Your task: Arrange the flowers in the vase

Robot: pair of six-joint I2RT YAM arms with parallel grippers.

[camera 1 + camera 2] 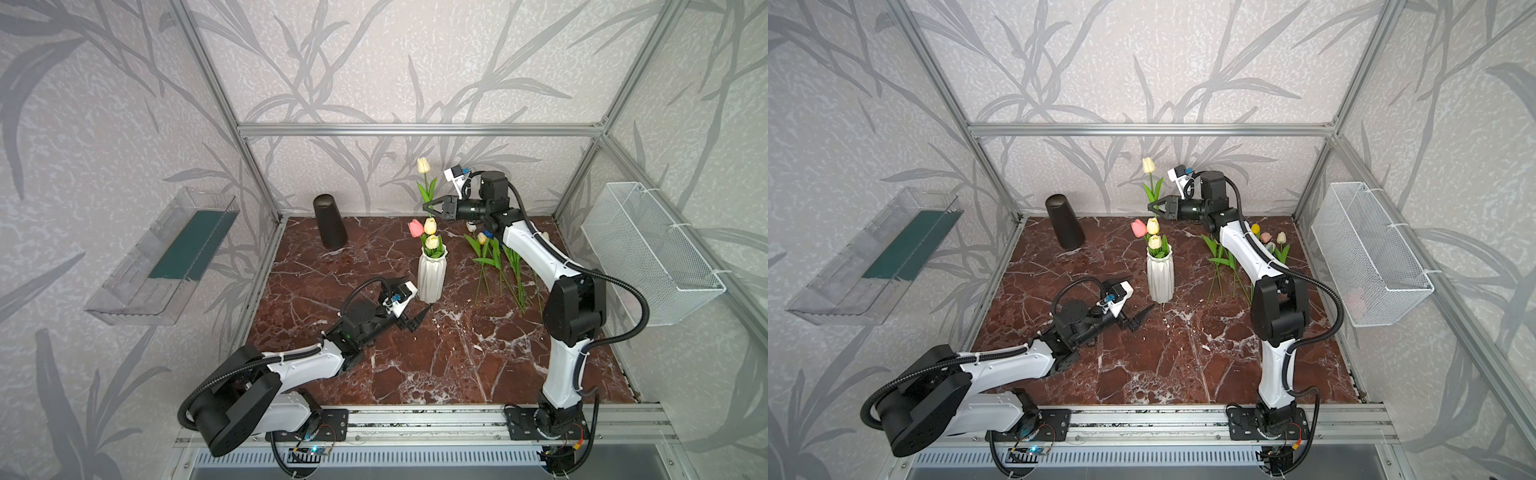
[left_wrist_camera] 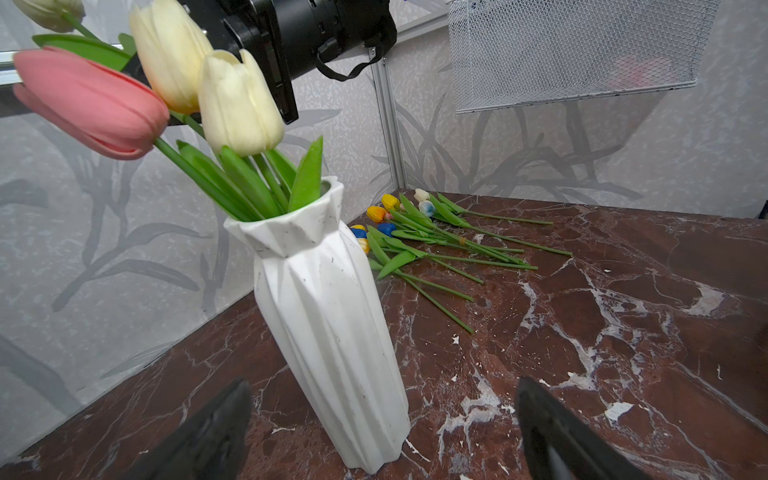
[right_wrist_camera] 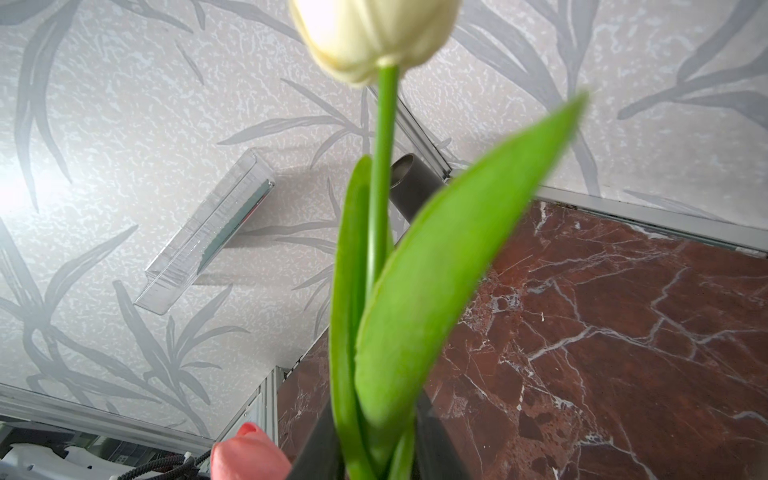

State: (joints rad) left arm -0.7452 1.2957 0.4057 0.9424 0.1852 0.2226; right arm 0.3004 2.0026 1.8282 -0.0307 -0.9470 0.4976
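At table (image 1: pixel 415 365) centre, the vase (image 1: pixel 432 276) stands upright. It already contains three stems: a pink tulip (image 1: pixel 415 227) and two cream tulips (image 1: pixel 430 225), heads above the rim.

Above and behind the vase, the right gripper (image 1: pixel 428 206) is closed on the stem of a fourth, the held tulip (image 1: pixel 423 165). This one is upright, its lower stem in the vase's mouth.

The left gripper (image 2: pixel 382 384) sits well above the table, just beside the vase. Its jaws are wide apart and grip nothing.

Loose flowers (image 1: pixel 498 266) lie flat on the table to the right of the vase, partly under the right arm.

Other containers:
- Basket (image 1: pixel 648 249), wire mesh, on the right wall. A faint pink shape (image 1: pixel 1356 301) shows through the mesh in a top view and in the left wrist view; it cannot be identified.
- Shelf (image 1: pixel 166 257), clear plastic, on the left wall; it holds a green panel (image 1: pixel 187 245).
- Cup (image 1: pixel 330 222), dark, at the back left. Contents cannot be seen.

View differences:
- The left wrist view shows blue, yellow and orange heads among the loose flowers; both top views hide most of these behind the arm.
- The right wrist view shows the cup's open mouth and the gripper's fingers (image 3: pixel 316 453) flanking the held stem and leaves.
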